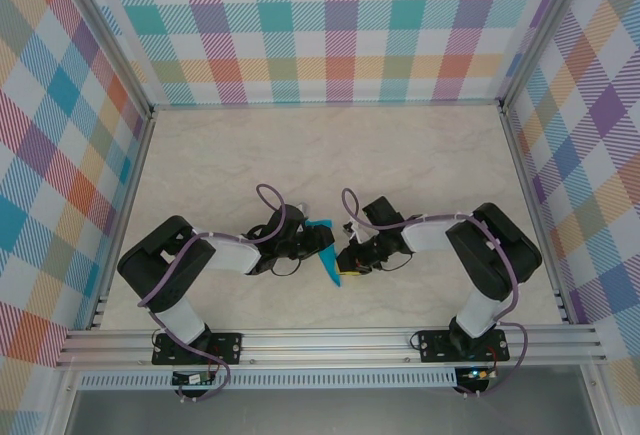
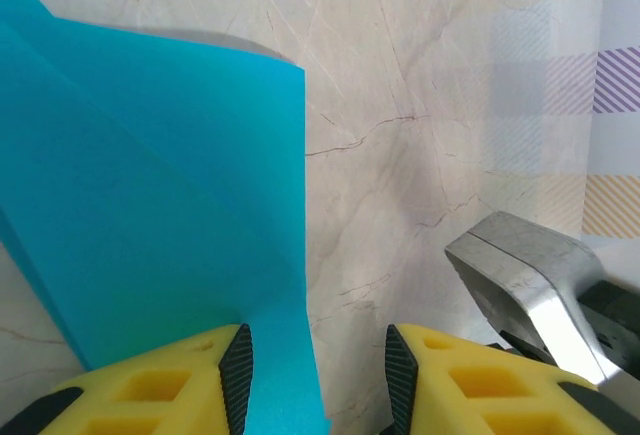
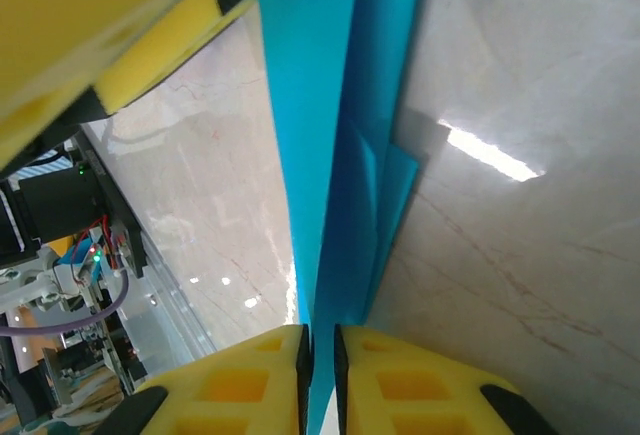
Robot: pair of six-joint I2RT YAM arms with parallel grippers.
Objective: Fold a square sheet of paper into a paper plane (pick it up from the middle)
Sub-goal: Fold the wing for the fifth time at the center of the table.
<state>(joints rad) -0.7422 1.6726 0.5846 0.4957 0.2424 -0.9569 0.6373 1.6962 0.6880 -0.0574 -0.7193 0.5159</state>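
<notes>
Between the two grippers, near the front middle of the bench [image 1: 420,155]: sheet of paper [image 1: 326,255], teal-blue, narrowed to a long strip that tapers toward the near edge in the overhead view. Up on edge; impossible to tell whether its lower edge touches the bench. Clearly layered, with overlapping flaps and straight creased edges in the left wrist view and several stacked plies running lengthwise in the right wrist view.

Judged part-folded: picked up, first folds made, not a flat square. Not yet readable as a finished dart, with no spread wings and no clear centre ridge to be made out, and the nose hard to judge from these angles. Probably left to do: wing folds, a firm last crease, setting down.

Not clamped by the right gripper [image 1: 352,258], jaws nearly together with the teal edge loose between them. Threaded through the left gripper [image 1: 303,245], jaws parted, lying against one pad [image 2: 238,365] with bare bench showing before the other; released rather than gripping, as far as can be seen. Almost nose to nose, both grippers, over pale marbled bench.
</notes>
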